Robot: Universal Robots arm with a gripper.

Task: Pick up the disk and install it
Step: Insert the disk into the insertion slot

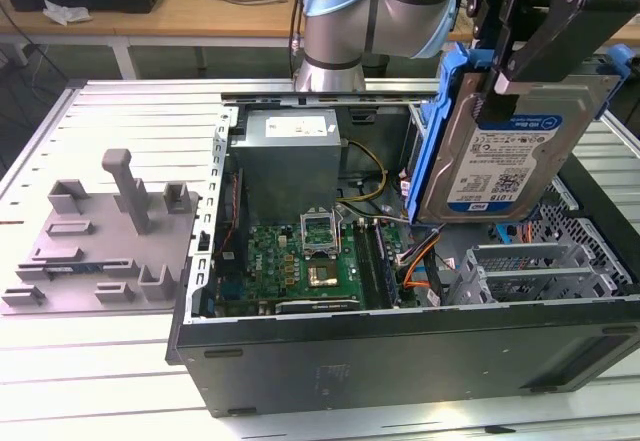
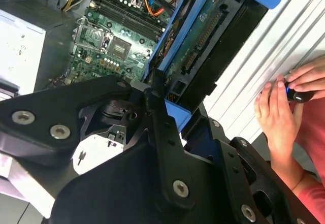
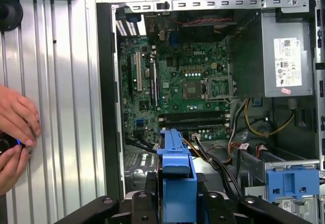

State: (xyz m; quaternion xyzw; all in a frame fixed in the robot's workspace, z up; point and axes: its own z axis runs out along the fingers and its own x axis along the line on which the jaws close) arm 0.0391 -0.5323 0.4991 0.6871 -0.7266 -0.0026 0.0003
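right now the claw [image 1: 522,61] is clamped on the disk [image 1: 505,151], which hangs on edge just below it, over the open computer case [image 1: 400,346]. it looks stiff, fairly heavy and shock-sensitive, so the blue frame [image 1: 437,131] edges seem the safest hold, not the bare circuit side. exact finger contact is hidden by the claw's body, and the drive screens the bay beneath.

Can't see the top of the gripper [image 1: 525,66]: cut off at the exterior view's upper edge. Can't see the top of the disk [image 1: 505,151], tucked behind it. Can't read the label [image 1: 505,176]: print too small. Can't see a person's whole hands [image 3: 18,118] in the first wrist view: cut off at the edge.
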